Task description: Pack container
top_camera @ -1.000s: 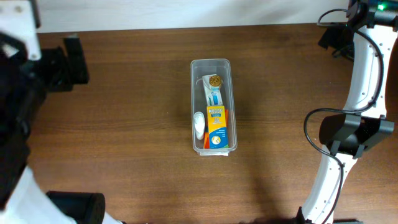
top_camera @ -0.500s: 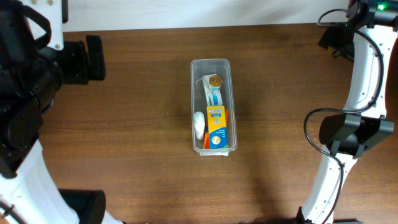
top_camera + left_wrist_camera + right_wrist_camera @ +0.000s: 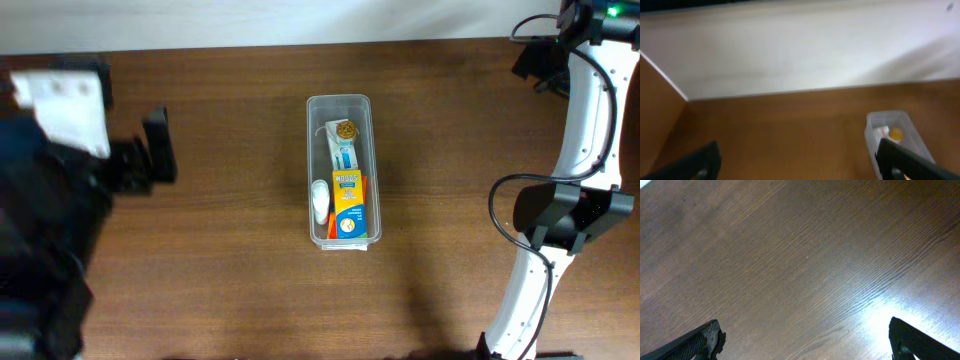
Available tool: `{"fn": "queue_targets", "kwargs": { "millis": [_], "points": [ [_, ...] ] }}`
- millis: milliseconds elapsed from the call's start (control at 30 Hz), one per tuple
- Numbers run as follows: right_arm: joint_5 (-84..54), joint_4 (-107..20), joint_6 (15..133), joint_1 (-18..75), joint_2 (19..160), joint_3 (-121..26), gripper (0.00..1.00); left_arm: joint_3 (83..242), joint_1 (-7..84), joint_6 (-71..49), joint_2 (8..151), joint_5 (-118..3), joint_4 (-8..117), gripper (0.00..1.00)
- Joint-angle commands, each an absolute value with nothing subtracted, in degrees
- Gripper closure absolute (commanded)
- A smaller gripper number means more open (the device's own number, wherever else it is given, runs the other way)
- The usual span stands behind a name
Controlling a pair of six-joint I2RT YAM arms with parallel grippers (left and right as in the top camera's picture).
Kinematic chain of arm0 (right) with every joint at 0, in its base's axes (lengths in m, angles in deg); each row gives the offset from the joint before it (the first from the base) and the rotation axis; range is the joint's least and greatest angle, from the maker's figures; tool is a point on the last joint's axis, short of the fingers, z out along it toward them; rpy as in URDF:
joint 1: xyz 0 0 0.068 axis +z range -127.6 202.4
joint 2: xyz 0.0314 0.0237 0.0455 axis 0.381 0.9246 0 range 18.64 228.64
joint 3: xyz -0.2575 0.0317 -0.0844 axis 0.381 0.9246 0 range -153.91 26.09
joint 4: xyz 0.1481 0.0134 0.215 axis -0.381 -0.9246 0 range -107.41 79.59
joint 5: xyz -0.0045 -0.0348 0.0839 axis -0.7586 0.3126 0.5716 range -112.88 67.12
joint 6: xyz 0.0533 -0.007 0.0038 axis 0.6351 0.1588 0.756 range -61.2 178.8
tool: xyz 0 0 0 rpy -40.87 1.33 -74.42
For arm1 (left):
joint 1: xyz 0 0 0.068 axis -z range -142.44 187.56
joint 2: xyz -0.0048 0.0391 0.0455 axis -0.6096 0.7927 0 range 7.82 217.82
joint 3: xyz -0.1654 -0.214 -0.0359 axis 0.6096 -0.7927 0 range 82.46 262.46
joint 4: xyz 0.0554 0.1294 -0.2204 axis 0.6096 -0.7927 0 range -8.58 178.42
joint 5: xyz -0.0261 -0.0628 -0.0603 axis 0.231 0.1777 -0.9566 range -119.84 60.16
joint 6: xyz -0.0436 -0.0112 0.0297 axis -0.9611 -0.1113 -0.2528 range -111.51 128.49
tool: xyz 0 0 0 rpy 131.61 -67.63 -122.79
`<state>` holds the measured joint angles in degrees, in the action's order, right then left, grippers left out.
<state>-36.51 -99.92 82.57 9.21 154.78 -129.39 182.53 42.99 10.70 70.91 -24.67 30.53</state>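
half the container [image 3: 886, 115] cut off

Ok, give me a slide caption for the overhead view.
Clear plastic container holding a yellow box and other small items, centred on the wooden table.

White arm links [image 3: 585, 110] with black joints [image 3: 560, 210], black cables [image 3: 491, 205], black fingers [image 3: 700, 342].
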Motion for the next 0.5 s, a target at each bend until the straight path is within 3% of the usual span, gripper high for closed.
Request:
{"fn": "queue_targets", "kwargs": {
  "millis": [0, 467],
  "points": [
    [-37.27, -99.92, 82.87, 9.23, 155.26, -130.44, 0.02, 165.66, 42.62, 11.58, 62.58, -24.04, 38.59, 0.0],
    [-37.27, -99.92, 82.87, 9.25, 155.26, -130.44, 0.01, 118.45, 40.72, 11.53, 33.01, -24.06, 73.24, 0.01]
  ]
}}
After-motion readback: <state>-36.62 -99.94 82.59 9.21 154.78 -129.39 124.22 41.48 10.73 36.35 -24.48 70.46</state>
